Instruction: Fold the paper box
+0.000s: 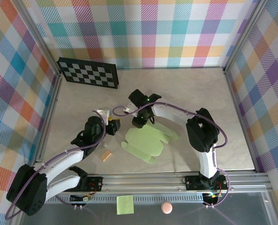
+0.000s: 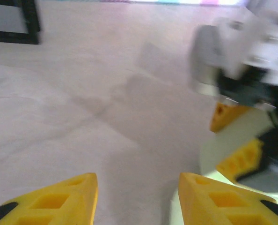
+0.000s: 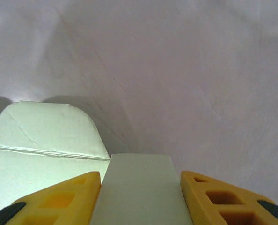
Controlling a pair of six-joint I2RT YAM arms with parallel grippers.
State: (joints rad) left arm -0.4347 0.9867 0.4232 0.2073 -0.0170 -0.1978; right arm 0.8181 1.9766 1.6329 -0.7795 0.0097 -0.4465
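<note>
Box (image 1: 146, 143) lies mostly flat on the table (image 1: 200, 93), barely folded; left gripper (image 1: 113, 126) just beside its left edge, jaws apart, empty; farther, right gripper (image 1: 141, 123) pinches a flap (image 3: 139, 183); nearly every crease remains.

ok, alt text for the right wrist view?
A strip of the pale lime-green card paper box fills the gap between the yellow fingers of the right gripper at the frame's bottom. A rounded, creased flap of it shows at image left, bare beige table beyond.
</note>
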